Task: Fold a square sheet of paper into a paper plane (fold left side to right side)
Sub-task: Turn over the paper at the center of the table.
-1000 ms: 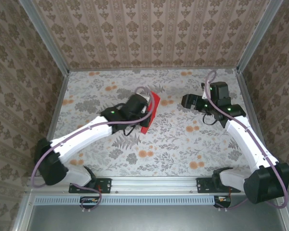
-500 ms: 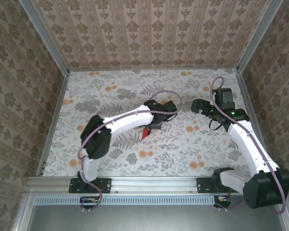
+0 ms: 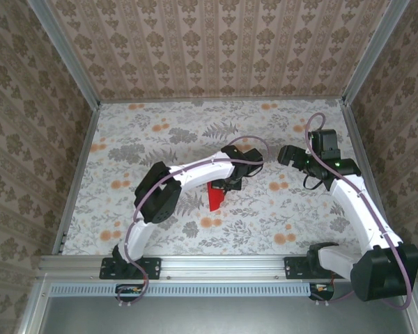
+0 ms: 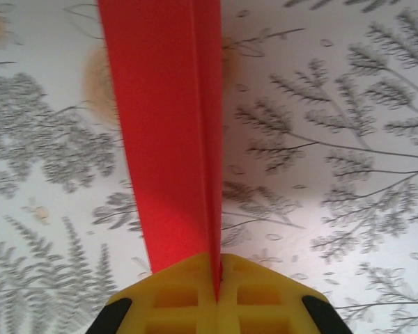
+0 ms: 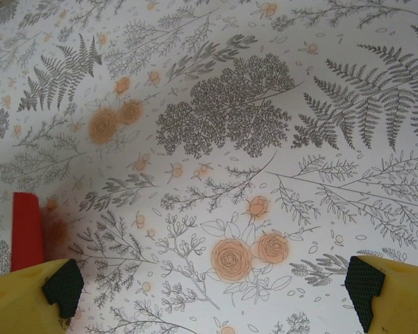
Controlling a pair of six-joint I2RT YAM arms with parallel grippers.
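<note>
A table (image 3: pixel 125 139) under a pale grey cloth printed with grey ferns and small orange flowers lies in the middle. Upright walls (image 3: pixel 216 49) papered in beige-brown damask stripes enclose it on three sides, joined by slanting silver metal posts (image 3: pixel 64 52). A ribbed silver metal rail (image 3: pixel 223 287) runs along the near edge. The light is soft and even.

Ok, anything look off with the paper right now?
Nothing spilled or torn. The thin red paper sheet is folded double into a narrow strip, pinched at one end in the shut left jaws and seemingly lifted off the floral tablecloth rather than lying flat. The right jaws stand open.
</note>
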